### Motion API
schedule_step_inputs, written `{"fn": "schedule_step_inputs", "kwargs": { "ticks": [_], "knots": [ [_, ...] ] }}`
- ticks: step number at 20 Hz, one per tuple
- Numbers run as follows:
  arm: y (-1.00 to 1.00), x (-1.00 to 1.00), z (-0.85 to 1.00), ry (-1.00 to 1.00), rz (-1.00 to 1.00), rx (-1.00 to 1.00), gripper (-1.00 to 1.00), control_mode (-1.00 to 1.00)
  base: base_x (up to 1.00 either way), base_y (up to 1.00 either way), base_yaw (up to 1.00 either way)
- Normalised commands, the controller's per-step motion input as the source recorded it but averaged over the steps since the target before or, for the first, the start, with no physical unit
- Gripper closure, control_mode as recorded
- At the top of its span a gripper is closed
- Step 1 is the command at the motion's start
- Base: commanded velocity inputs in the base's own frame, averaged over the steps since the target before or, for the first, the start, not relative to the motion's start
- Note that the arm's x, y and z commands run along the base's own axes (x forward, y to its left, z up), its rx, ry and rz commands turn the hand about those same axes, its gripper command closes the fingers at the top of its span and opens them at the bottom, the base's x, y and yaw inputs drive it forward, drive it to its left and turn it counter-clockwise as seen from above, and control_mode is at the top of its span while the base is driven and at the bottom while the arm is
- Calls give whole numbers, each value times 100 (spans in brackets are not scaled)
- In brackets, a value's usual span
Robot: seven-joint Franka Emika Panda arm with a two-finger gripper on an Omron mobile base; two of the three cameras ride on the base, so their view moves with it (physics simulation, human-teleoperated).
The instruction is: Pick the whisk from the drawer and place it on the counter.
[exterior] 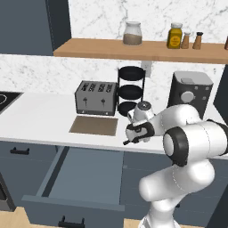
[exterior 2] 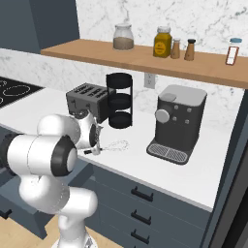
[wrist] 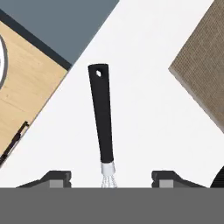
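The whisk point(wrist: 101, 113) lies flat on the white counter point(wrist: 144, 87), its black handle pointing away from the hand and its wire loops point(exterior 2: 116, 145) spread on the slab. My gripper point(wrist: 109, 177) is open just over the whisk's neck, one finger on either side and neither touching it. In the left base view the gripper point(exterior: 133, 135) hangs over the counter's front edge point(exterior: 89, 144), to the right of the tan mat. The wide drawer point(exterior: 84, 173) stands pulled out below, its grey-blue inside bare.
A tan-brown mat point(exterior: 94, 125) lies in front of the toaster point(exterior: 95, 98). Behind my hand stand a black tiered rack point(exterior: 130, 91) and a coffee machine point(exterior: 190, 93). A wooden shelf point(exterior: 142, 48) with jars runs above. A cooktop point(exterior: 6, 100) is far left.
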Motion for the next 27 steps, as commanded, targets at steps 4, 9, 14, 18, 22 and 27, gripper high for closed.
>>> {"fn": "schedule_step_inputs", "kwargs": {
  "ticks": [4,9,14,18,22,27],
  "knots": [
    [22,-71,99,-25,3,0,-100,-100,0,0,0],
    [12,-98,100,-39,7,4,-100,-100,0,0,0],
    [0,-100,100,-43,9,13,-100,-100,0,0,0],
    [0,-100,100,-38,3,17,-100,-100,0,0,0],
    [0,-100,100,-32,0,15,-100,-100,0,0,0],
    [6,-41,72,-24,4,5,-100,-100,0,0,0]
  ]
}}
